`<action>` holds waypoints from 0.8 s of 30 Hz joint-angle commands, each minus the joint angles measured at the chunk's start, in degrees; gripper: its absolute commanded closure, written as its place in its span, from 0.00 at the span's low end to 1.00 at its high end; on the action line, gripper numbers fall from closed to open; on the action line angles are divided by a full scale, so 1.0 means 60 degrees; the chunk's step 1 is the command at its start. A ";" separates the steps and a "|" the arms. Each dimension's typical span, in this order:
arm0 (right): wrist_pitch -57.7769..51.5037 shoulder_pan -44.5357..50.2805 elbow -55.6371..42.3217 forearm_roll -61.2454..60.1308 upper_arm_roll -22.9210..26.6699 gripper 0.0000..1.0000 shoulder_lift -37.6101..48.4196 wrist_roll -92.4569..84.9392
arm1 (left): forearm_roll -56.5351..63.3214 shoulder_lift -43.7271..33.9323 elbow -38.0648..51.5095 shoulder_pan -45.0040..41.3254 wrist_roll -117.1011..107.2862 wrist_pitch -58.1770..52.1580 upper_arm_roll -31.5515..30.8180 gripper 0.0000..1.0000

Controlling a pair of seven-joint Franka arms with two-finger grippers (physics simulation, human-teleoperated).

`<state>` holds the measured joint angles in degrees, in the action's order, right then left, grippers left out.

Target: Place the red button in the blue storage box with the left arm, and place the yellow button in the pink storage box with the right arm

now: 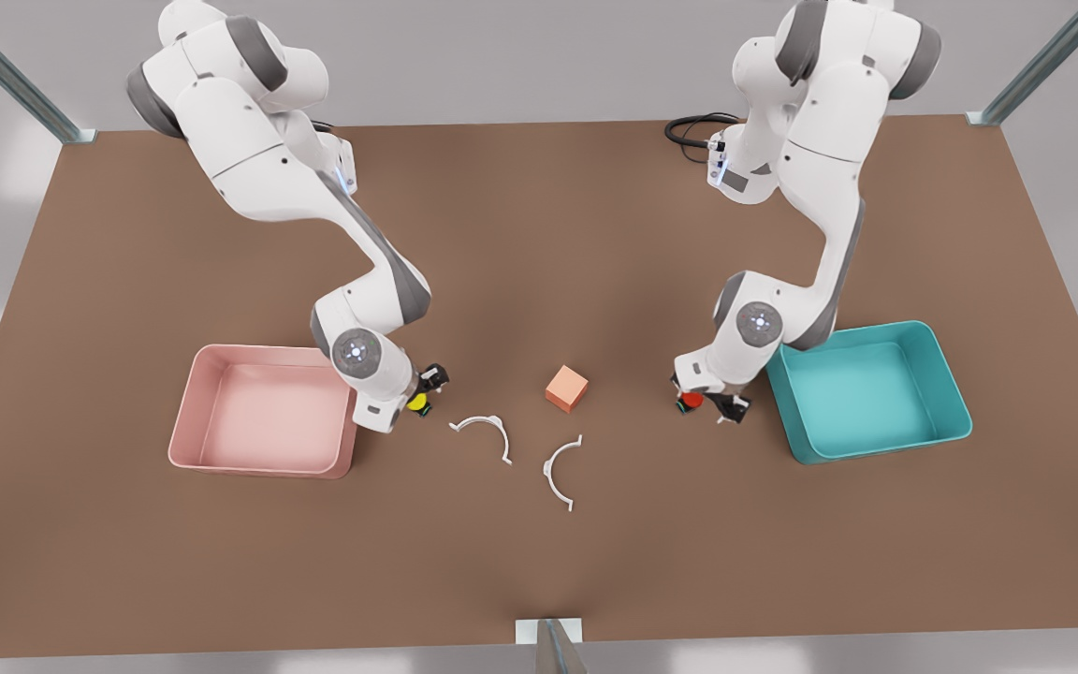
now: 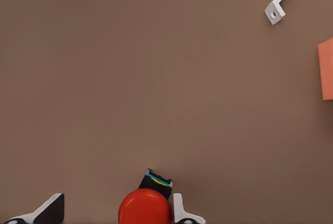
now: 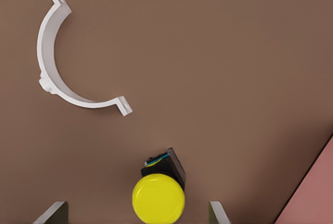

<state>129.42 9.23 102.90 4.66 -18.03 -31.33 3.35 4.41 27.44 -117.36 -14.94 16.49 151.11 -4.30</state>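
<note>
The red button (image 2: 144, 209), a red domed cap on a dark base, is bracketed on the table (image 1: 539, 234) by the parted left gripper (image 1: 709, 404) beside the blue storage box (image 1: 955, 393). The yellow button (image 3: 158, 198) is straddled by the open right gripper (image 1: 421, 393) beside the pink storage box (image 1: 185, 407).

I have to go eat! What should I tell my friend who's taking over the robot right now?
Left gripper: jaws open around the red button, near the blue storage box.
Right gripper: jaws open around the yellow button, beside the pink storage box.
Done: both arms lined up; neither button gripped or boxed.
Left to do: close, lift, put red in blue and yellow in pink.
</note>
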 commanded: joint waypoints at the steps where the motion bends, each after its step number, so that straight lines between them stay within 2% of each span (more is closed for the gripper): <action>1: 0.0753 -0.0014 0.0193 -0.0014 0.0002 0.00 0.0022 0.0424 | 0.0012 0.0012 -0.0142 0.0000 0.1543 0.0874 -0.0015 0.00; 8: 0.2248 -0.0058 0.0780 0.0001 0.0002 0.00 -0.0388 0.0409 | -0.0003 0.0100 -0.0215 -0.0015 0.1543 0.0874 -0.0030 0.03; 10: 0.2731 -0.0058 0.0780 0.0001 0.0002 0.00 -0.0637 0.0409 | -0.0017 0.0129 -0.0215 -0.0030 0.1543 0.0874 -0.0030 0.16; 13: 0.2863 -0.0073 0.0868 0.0015 0.0002 0.00 -0.0710 0.0409 | -0.0032 0.0129 -0.0230 -0.0030 0.1514 0.0874 -0.0030 0.24; 15: 0.3272 -0.0088 0.1146 0.0044 0.0017 0.06 -0.0711 0.0380 | -0.0032 0.0129 -0.0230 -0.0030 0.1514 0.0860 -0.0030 0.30; 19: 0.3259 -0.0263 0.1366 0.0059 0.0017 0.07 -0.0637 0.0292 | -0.0046 0.0129 -0.0318 -0.0044 0.1367 0.0845 -0.0030 0.44; 24: 0.3259 -0.0263 0.1527 0.0059 0.0017 0.22 -0.0608 0.0292 | -0.0046 0.0041 -0.0406 -0.0147 0.1104 0.0816 -0.0030 0.52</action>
<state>147.91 7.65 112.03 5.09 -17.97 -35.05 5.17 4.32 27.76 -119.78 -15.84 22.42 156.18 -4.47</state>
